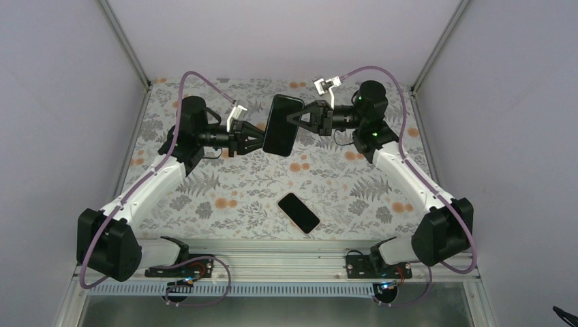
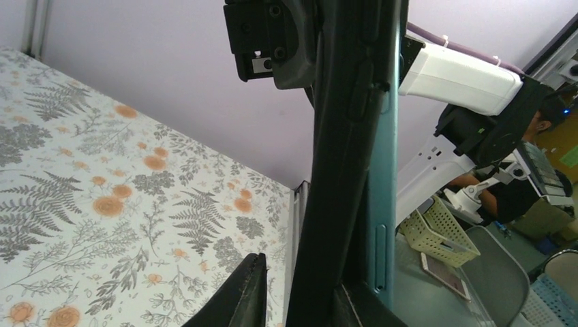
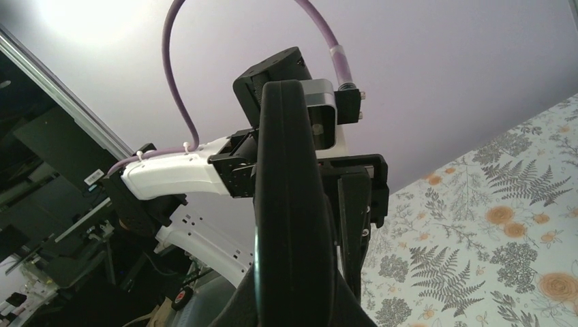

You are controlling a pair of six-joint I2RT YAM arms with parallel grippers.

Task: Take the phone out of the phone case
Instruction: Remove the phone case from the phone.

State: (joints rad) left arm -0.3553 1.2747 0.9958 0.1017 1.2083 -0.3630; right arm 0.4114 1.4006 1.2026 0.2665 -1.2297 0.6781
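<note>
Right end effector [image 1: 295, 117] pinches the black phone case [image 1: 283, 125] mid-air above the surface [image 1: 204, 184]; the teal phone [image 2: 383, 170] sits inside. Left end effector [image 1: 262, 141] meets the opposite edge, grip unclear.

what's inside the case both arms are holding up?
Left wrist view shows the teal edge of a phone against the black case. The back of the phone is covered by the case.
</note>
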